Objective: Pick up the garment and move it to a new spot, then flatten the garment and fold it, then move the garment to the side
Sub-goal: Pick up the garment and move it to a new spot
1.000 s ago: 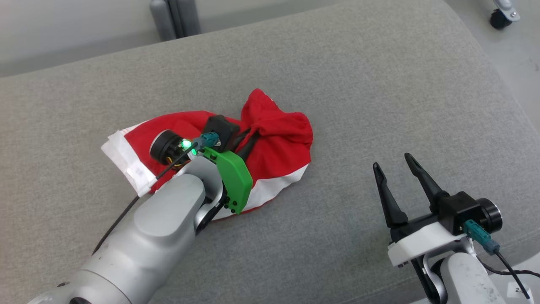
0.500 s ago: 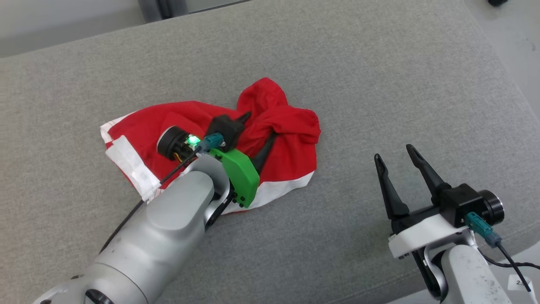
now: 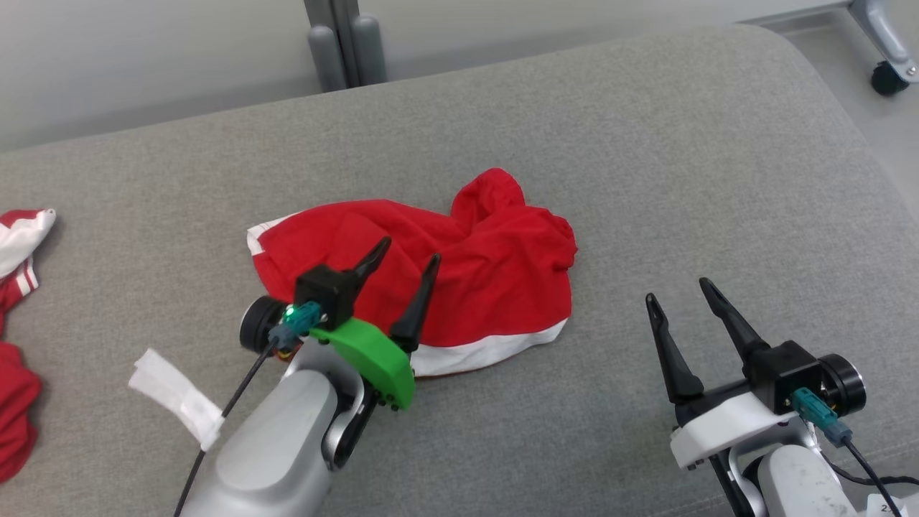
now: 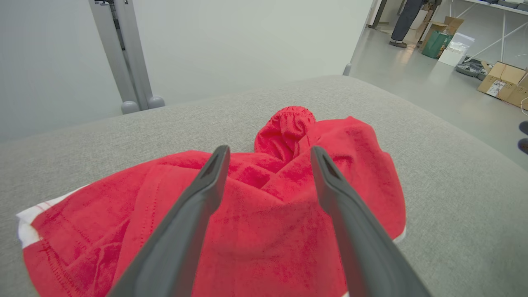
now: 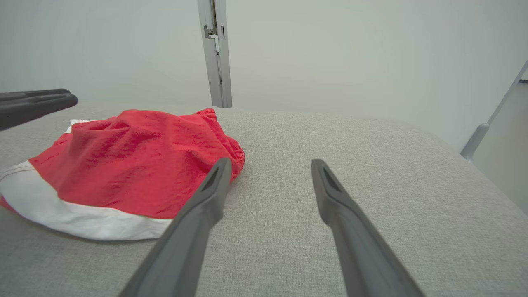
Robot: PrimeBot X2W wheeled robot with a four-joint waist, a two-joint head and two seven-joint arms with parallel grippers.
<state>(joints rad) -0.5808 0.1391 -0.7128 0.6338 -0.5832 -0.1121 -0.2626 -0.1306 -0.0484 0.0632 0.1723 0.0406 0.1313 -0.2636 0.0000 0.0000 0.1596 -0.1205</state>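
Just under your left hand (image 3: 411,249) lies a red garment (image 3: 488,287), crumpled on the grey cushion (image 3: 646,158), with a white band along the edge nearest you. That hand's two fingers are spread apart and hold nothing; you cannot tell whether they touch the cloth. Your right hand (image 3: 676,290), fingers likewise apart and empty, hovers to the garment's right over bare cushion. Outside the left forearm lies one white strip (image 3: 176,398). Further left of it, at the edge, sits more red-and-white cloth (image 3: 18,237). Beyond the garment, past the cushion, one grey stand (image 3: 344,43) rises; far right stands one caster wheel (image 3: 889,77).
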